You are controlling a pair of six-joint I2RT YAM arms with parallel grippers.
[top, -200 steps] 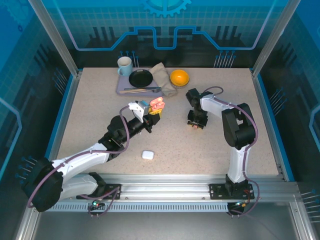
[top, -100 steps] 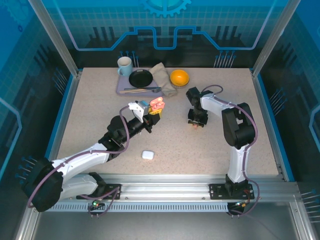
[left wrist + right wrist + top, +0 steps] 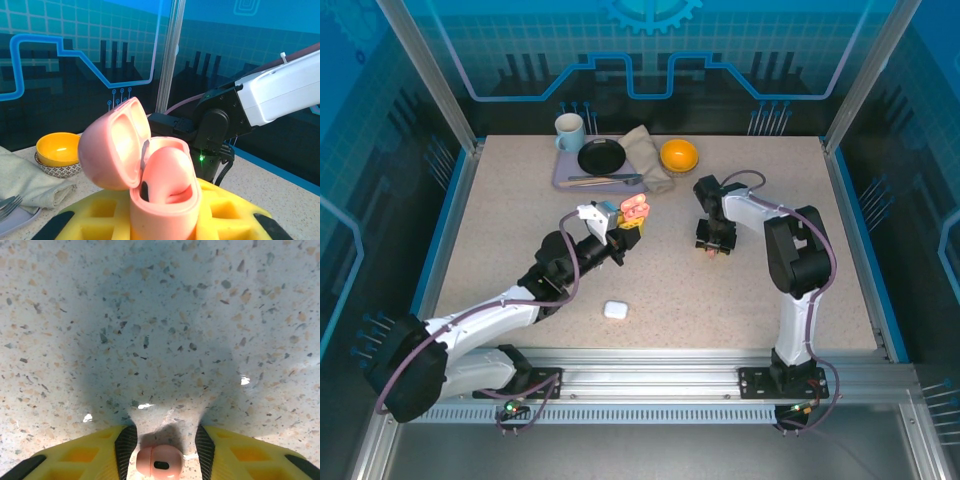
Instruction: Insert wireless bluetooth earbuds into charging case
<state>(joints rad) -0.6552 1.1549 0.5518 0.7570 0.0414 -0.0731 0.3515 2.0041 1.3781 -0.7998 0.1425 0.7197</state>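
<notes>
While the left gripper [image 3: 623, 226] is clenched on the pink charging case [image 3: 634, 208], held up over the middle of the table [image 3: 520, 230] with its lid swung open, we see the right gripper [image 3: 712, 246] pointing straight down at the tabletop off to the right. In the right wrist view its yellow fingers [image 3: 85, 460] stand released, straddling a pink earbud [image 3: 160, 462] on the table, with a gap at the right pad. A white case [image 3: 615, 309] lies nearer the arm bases.

Black-and-white arms [image 3: 485, 325], purple cables [image 3: 575, 272], yellow gripper fingers [image 3: 75, 460]
</notes>
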